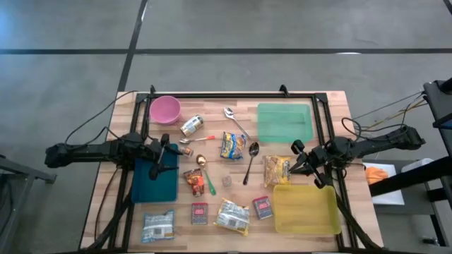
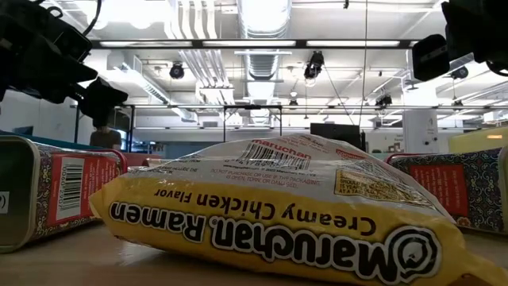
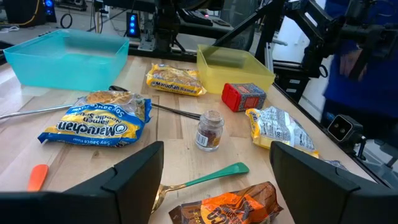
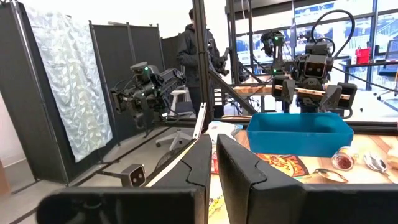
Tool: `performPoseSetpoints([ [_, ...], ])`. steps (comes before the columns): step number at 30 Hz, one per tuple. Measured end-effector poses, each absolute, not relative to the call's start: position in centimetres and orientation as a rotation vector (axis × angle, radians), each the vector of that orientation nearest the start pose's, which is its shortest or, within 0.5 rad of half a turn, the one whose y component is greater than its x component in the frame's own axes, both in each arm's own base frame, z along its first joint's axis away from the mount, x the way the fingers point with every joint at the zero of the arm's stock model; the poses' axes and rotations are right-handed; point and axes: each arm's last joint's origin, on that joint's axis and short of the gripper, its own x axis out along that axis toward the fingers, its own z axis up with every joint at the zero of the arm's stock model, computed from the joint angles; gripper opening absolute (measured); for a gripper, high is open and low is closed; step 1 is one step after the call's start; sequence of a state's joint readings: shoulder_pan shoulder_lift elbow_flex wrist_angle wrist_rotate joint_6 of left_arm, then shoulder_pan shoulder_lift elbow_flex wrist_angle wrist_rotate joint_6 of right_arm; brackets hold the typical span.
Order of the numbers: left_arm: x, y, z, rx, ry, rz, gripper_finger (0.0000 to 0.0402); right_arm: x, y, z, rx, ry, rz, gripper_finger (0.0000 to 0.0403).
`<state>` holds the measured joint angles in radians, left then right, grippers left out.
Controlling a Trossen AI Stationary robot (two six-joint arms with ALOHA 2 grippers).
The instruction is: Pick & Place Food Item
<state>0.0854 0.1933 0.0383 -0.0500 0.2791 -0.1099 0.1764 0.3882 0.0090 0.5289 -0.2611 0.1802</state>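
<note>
Waiting: neither arm has a food item yet; pick not begun.
Left claw (image 1: 169, 156): released, empty, over the teal tray (image 1: 152, 187) at tabletop (image 1: 127, 109) left.
Right claw (image 1: 302, 161): clenched on nothing, beside the yellow bin (image 1: 305, 212).
Likely target: ramen packet (image 1: 277, 170), flat, just beside the right claw.
Packet axis: runs toward the green bin (image 1: 285, 122) and the yellow bin.
Next move: right claw must release, descend, span the short width.
</note>
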Motion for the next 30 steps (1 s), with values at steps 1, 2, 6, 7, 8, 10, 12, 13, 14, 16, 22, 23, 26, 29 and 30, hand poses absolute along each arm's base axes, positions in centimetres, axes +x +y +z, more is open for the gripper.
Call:
performPoseSetpoints([
  [1,10.61,0.11,15.63,-0.146,0.212,-0.182,0.0299,11.69,2.84,18.28,0.171,-0.111,0.449,0.0025],
  [2,10.61,0.11,15.62,-0.146,0.212,-0.182,0.0299,11.69,2.84,18.28,0.171,-0.111,0.449,0.0025],
  [6,10.61,0.11,15.62,-0.146,0.213,-0.182,0.0299,11.69,2.84,18.28,0.171,-0.111,0.449,0.0025],
  [7,10.61,0.11,15.62,-0.146,0.213,-0.182,0.0299,11.69,2.84,18.28,0.172,-0.111,0.449,0.0025],
  [8,10.61,0.11,15.62,-0.146,0.212,-0.182,0.0299,11.69,2.84,18.28,0.172,-0.111,0.449,0.0025],
  [10,10.61,0.11,15.62,-0.146,0.213,-0.182,0.0299,11.69,2.84,18.27,0.171,-0.111,0.449,0.0025],
  [12,10.61,0.11,15.63,-0.146,0.212,-0.182,0.0299,11.69,2.84,18.28,0.172,-0.111,0.449,0.0025],
  [13,10.61,0.11,15.63,-0.146,0.212,-0.182,0.0299,11.69,2.84,18.28,0.172,-0.111,0.449,0.0025],
  [14,10.61,0.11,15.63,-0.146,0.212,-0.182,0.0299,11.69,2.84,18.27,0.171,-0.111,0.449,0.0025],
  [16,10.61,0.11,15.63,-0.146,0.212,-0.182,0.0299,11.69,2.84,18.28,0.172,-0.111,0.449,0.0025],
  [22,10.61,0.11,15.62,-0.146,0.213,-0.182,0.0299,11.69,2.84,18.28,0.172,-0.111,0.449,0.0025],
  [23,10.61,0.11,15.62,-0.146,0.212,-0.182,0.0299,11.69,2.84,18.27,0.171,-0.111,0.449,0.0025],
  [26,10.62,0.15,15.64,-0.132,0.209,-0.172,0.0299,11.71,2.79,18.29,0.163,-0.117,0.429,0.0025],
  [29,10.63,0.17,15.65,-0.145,0.207,-0.163,0.0299,11.84,2.36,18.41,0.171,-0.142,0.274,0.0025],
  [30,10.65,0.17,15.69,-0.176,0.201,-0.161,0.0299,11.85,2.23,18.57,0.203,-0.158,0.235,0.0025],
])
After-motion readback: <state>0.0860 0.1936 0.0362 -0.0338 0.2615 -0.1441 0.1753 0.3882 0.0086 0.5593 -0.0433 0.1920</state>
